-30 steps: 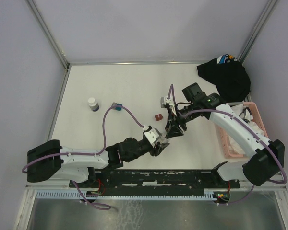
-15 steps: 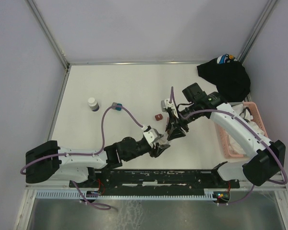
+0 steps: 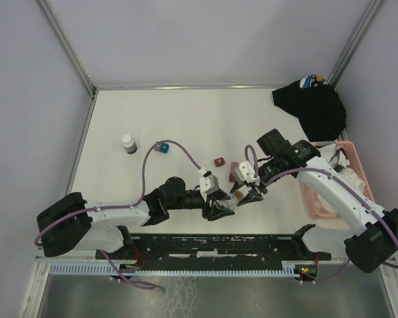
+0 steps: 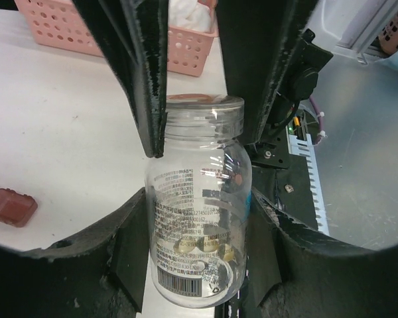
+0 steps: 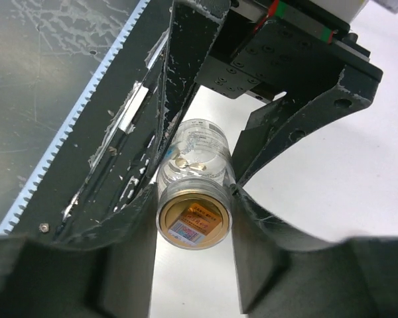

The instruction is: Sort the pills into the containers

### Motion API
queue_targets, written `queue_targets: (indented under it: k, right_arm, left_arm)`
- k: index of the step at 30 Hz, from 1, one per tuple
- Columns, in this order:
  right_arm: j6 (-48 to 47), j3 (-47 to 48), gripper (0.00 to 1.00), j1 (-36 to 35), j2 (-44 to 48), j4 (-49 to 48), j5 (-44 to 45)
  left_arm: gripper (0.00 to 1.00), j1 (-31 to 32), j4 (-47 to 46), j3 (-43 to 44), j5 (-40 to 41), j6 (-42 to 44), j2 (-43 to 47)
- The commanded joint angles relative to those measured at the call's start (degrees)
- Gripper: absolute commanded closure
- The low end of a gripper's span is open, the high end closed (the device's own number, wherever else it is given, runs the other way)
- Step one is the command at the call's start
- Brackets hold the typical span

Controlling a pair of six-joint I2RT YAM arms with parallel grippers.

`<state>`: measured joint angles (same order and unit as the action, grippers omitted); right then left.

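I have the clear vial (image 3: 230, 201) held between both arms, over the near part of the counter (image 3: 172, 112), just in front of the arm bases. It lies roughly level, not upright.

On my left wrist camera the left claw (image 4: 199, 225) is pinching the vial (image 4: 199, 199) around its body, with one finger (image 4: 119, 248) pressed against each side. The glass is see-through, with a band of small printed text and a barcode. A few pale, yellowish pills (image 4: 202, 246) are gathered at the end nearest that camera.

On my right wrist camera I look at the vial's end on. Its yellowish-amber top (image 5: 194, 220) is round, with a small printed sticker in the middle. The right claw (image 5: 194, 222) is closed on that end, its fingers (image 5: 129, 222) flanking the top and touching it. The pale pills show through the glass beyond.

From above, the left claw (image 3: 222, 207) and the right claw (image 3: 247, 195) meet almost tip to tip on the vial. A dark-red box (image 3: 218, 161) sits on the counter farther back, with a second dark-red box (image 3: 233, 165) just beside it. A small white-capped bottle (image 3: 127, 143) stands well apart to the left. The pink basket (image 3: 310, 199) is at the right edge, with a black cloth (image 3: 315, 106) behind it.
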<state>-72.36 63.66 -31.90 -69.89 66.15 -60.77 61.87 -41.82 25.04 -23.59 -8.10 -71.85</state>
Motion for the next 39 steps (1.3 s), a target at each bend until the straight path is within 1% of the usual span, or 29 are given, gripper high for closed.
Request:
queue_targets:
  k: [1,2,5,6,8,10,13,15,17,19,21,23,26,27,32,39]
  right_arm:
    - [1.2,1.6,0.42,0.5,0.4,1.2,-0.7]
    - [5.3,2.2,0.31,0.6,0.3,0.6,-0.8]
    - [14.7,5.2,0.05,0.7,0.2,-1.3,-1.1]
    - [16.5,6.2,0.0,0.8,0.1,-1.0,-1.2]
    - [17.6,7.6,0.01,1.2,-0.2,0.8,-1.3]
    - [18.7,7.8,0.01,1.3,-0.7,1.2,-1.0]
    - [21.5,6.4,0.01,1.4,-2.0,-1.9,0.0]
    - [22.5,6.2,0.01,1.4,-2.8,-2.9,0.3]
    - [28.4,5.9,0.01,1.4,-3.2,-6.7,1.5]
    - [37.0,4.4,0.02,1.4,-2.7,-13.9,5.0]
    - [41.2,3.5,0.04,1.4,-2.8,-17.6,8.5]
    - [41.4,4.1,0.1,1.4,-4.0,-16.7,8.6]
    - [39.5,6.3,0.19,1.4,-6.4,-12.2,6.7]
    - [38.9,6.8,0.21,1.3,-7.1,-11.0,6.6]
    - [36.9,8.3,0.25,1.1,-8.9,-7.1,5.5]
    - [38.6,8.2,0.31,0.5,-9.4,-8.2,4.6]
  left_arm:
    - [0.97,-0.5,3.7,1.7,-2.6,0.6,-1.2]
    - [0.97,-0.5,3.8,1.7,-1.5,0.9,-1.4]
    - [0.97,-0.5,3.6,0.8,1.6,1.3,-1.1]
    - [0.97,-0.4,3.6,0.5,3.2,1.4,-0.8]
    - [0.97,-0.2,3.6,0.0,6.3,1.4,0.0]
    - [0.97,1.1,4.0,-0.4,12.2,2.1,1.1]
    - [0.97,3.4,4.1,-0.9,20.5,3.9,2.8]
    - [0.97,4.2,4.0,-1.0,23.9,4.3,3.5]
    - [0.97,4.8,4.0,-1.1,26.1,4.8,3.9]
    - [0.97,5.1,3.6,-1.3,26.8,4.9,4.2]
    - [0.97,5.2,3.3,-1.4,26.9,5.0,4.3]
    - [0.97,5.3,3.1,-1.5,27.2,5.0,4.4]
    - [0.97,5.3,2.9,-1.5,27.9,5.1,4.7]
    - [0.97,5.3,2.8,-1.5,28.2,5.0,4.8]
    - [0.97,5.3,2.2,-1.8,29.2,5.1,5.1]
    - [0.97,5.4,1.8,-2.0,28.6,4.7,5.1]
